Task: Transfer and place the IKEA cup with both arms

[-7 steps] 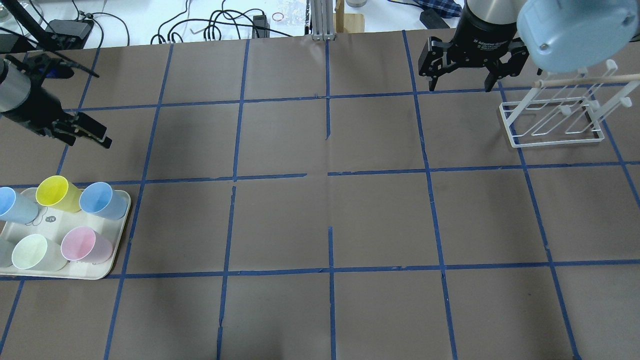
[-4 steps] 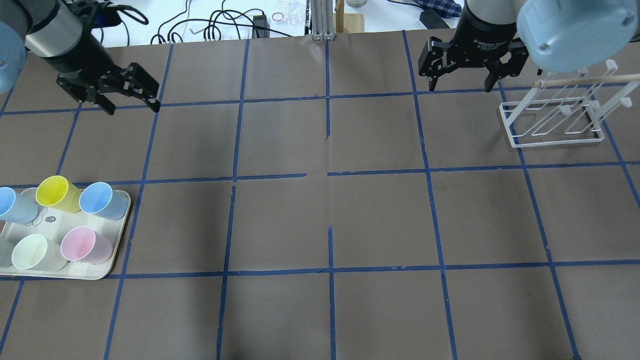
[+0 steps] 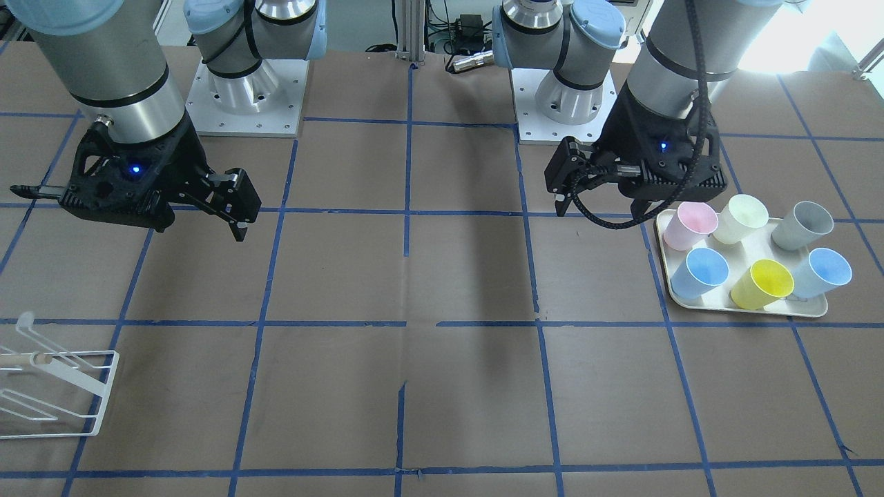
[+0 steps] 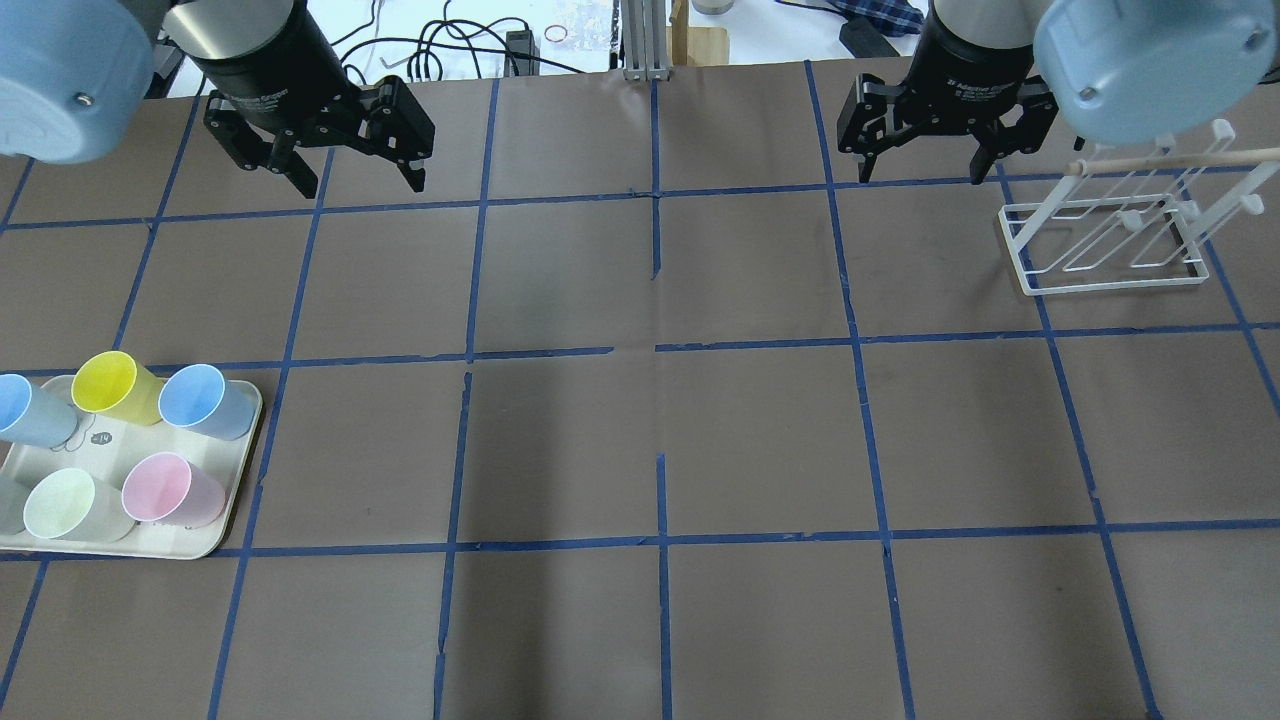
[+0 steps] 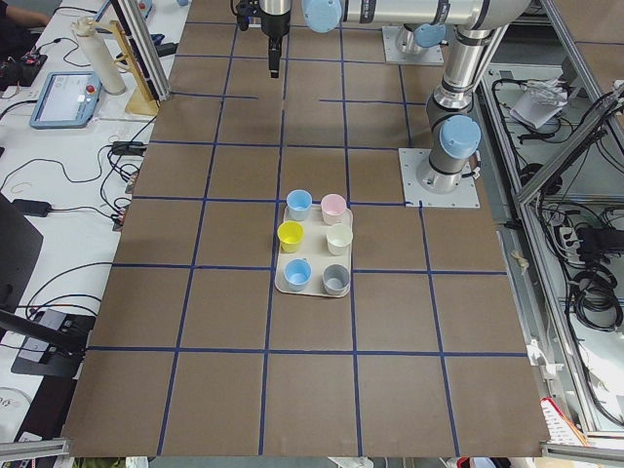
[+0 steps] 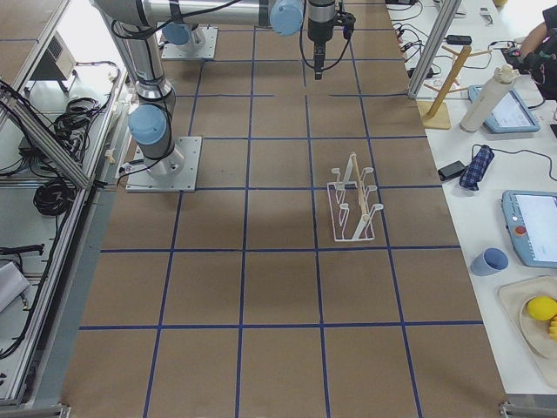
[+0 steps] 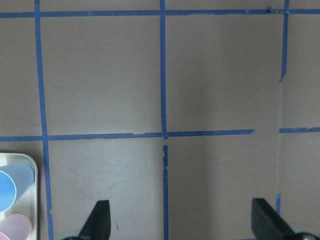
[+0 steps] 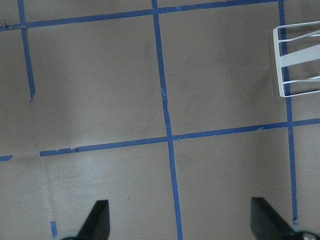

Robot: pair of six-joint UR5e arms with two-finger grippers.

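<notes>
Several coloured cups stand on a cream tray at the table's left. The pale light-blue IKEA cup seems to be the outermost one, next to the yellow cup; it also shows in the front view. A deeper sky-blue cup stands at the tray's inner corner. My left gripper is open and empty, well behind the tray at the table's far side. My right gripper is open and empty at the far right. Both wrist views show open fingers over bare table.
A white wire rack with a wooden rod stands at the back right, just right of my right gripper. Pink, pale green and grey cups share the tray. Blue tape lines grid the brown table.
My left arm has swung from the left edge near the tray toward the table's far side and to the right, its gripper staying open. The right arm and the cups have not moved.
</notes>
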